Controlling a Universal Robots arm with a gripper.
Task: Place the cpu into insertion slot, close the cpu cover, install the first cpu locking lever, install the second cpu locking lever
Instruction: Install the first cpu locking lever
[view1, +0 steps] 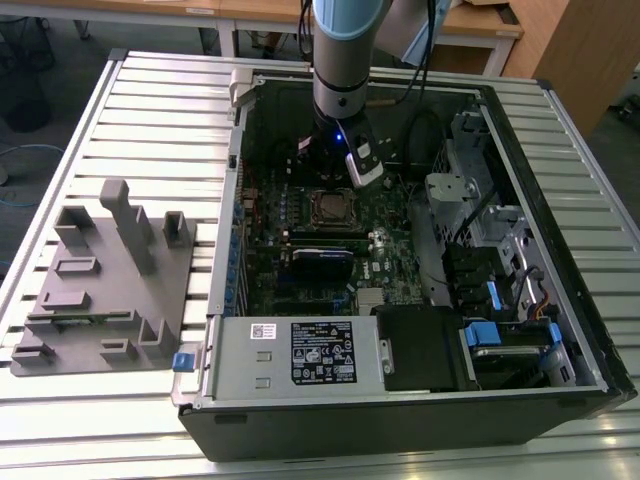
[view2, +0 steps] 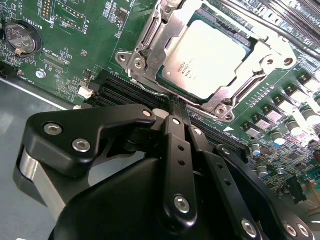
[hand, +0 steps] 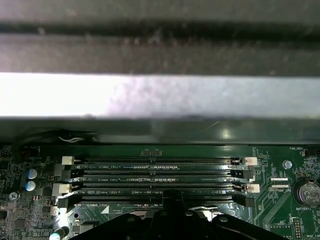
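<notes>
The cpu (view2: 210, 55) lies flat in the insertion slot (view1: 330, 207) on the green board, its silvery top showing through the cut-out of the cpu cover (view2: 150, 37), which lies down over it. My gripper (view2: 176, 106) hangs over the socket's edge, fingers (view2: 172, 135) pressed together, shut. Its tip sits right at a thin locking lever rod (view2: 150, 90) along the socket's side; whether it touches the rod I cannot tell. In the exterior view the gripper (view1: 337, 175) is just behind the socket inside the open case. The black fingers (hand: 170, 200) also show in the first wrist view.
Long black memory slots (hand: 160, 175) run beside the socket, and a coin battery (view2: 20, 37) sits nearby. A metal case wall (hand: 160, 95) rises close behind. A power supply (view1: 300, 355) and drive bays (view1: 500, 290) crowd the case. A grey fixture (view1: 100, 280) stands outside on the exterior view's left.
</notes>
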